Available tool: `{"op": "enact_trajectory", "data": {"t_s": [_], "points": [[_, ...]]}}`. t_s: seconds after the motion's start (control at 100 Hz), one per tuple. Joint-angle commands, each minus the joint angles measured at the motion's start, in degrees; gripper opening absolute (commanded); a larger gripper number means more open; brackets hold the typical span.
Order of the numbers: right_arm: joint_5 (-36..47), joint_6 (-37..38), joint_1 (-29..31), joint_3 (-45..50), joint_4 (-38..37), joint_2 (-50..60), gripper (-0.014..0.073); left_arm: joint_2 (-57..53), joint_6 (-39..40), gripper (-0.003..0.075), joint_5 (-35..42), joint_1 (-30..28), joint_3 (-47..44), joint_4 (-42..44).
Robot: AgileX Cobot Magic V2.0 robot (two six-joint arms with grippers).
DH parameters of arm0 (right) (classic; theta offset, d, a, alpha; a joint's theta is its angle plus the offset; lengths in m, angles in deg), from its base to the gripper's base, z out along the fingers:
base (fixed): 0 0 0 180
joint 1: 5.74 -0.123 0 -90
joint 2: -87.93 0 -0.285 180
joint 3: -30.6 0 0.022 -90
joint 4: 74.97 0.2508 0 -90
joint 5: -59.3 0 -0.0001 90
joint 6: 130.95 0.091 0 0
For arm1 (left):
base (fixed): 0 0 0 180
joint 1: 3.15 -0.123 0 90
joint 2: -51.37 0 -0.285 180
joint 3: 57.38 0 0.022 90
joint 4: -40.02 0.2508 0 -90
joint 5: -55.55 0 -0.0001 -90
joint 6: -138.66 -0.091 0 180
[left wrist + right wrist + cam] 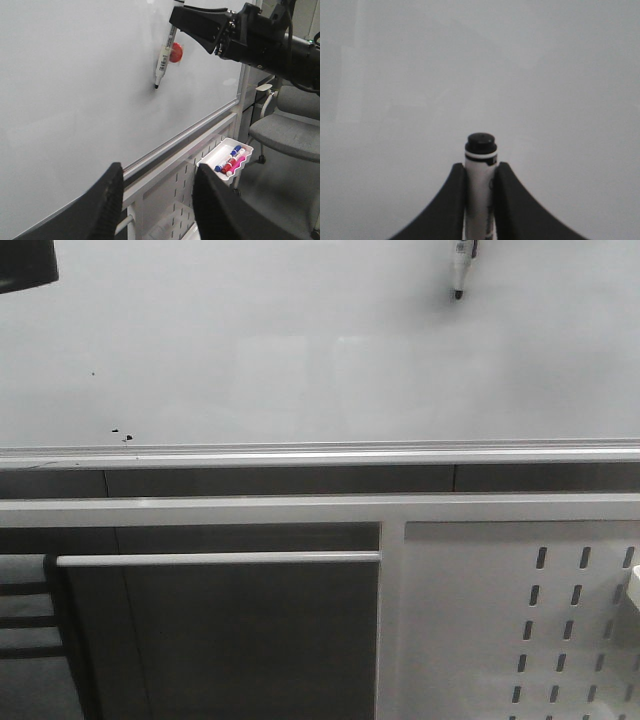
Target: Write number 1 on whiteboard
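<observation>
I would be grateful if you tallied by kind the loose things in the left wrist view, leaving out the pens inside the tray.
Marker: 1
Red magnet: 1
Tray: 1
Chair: 1
Total: 4

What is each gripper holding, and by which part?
The right gripper clamps a white-barrelled black-tipped marker around its barrel, well back from the tip. The left gripper holds nothing, its jaws spread apart.
</observation>
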Motion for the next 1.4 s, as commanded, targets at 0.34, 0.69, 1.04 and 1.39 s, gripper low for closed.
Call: {"op": "enact_trajectory", "data": {"t_s": [0.34,0.69,1.04,1.39], "points": [[7.2,-0.1,0.3,1.6,0.5,1.4,-0.0049,-0.8,0.6,0.0292,3.0,-0.2,1.2,-3.3],[7.2,-0.1,0.3,1.8,0.5,0.3,-0.0049,-0.8,0.6,0.0292,3.0,-0.2,1.2,-3.3],[10.1,-0.1,0.3,6.6,0.1,4.1,-0.0049,-0.8,0.6,0.0292,3.0,-0.2,1.2,-2.4],[10.1,-0.2,0.3,15.2,0.1,12.1,-0.0049,-0.8,0.6,0.0292,3.0,-0.2,1.2,-2.0]]}}
